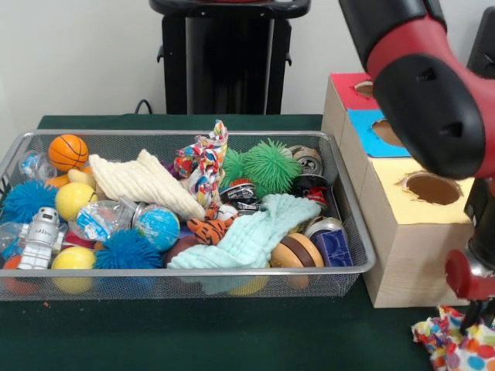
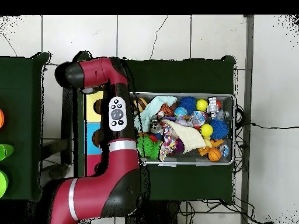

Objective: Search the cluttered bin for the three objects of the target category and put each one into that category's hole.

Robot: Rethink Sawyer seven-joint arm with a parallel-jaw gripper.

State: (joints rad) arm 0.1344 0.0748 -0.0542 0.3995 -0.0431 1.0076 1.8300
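The wire-mesh bin [image 1: 193, 272] is full of toys and also shows in the overhead view [image 2: 187, 94]. One patterned rag [image 1: 203, 162] stands bunched at the bin's middle back, also visible from above [image 2: 166, 140]. A second patterned rag [image 1: 456, 346] is in front of the boxes, at the bottom right. My gripper [image 1: 470, 315] hangs right over this rag, touching its top. I cannot tell whether it grips it. The yellow-topped hole [image 1: 431, 188] is just behind, and from above [image 2: 96, 107] it lies beside my arm. I see no third rag.
A cream cloth [image 1: 143, 182] and a mint-green cloth [image 1: 255, 232] lie across the bin's contents, among balls, cans and spiky toys. The blue-topped hole [image 1: 387, 133] and the red-topped hole [image 1: 363, 89] sit behind the yellow one. My arm [image 2: 117, 116] covers part of the boxes from above.
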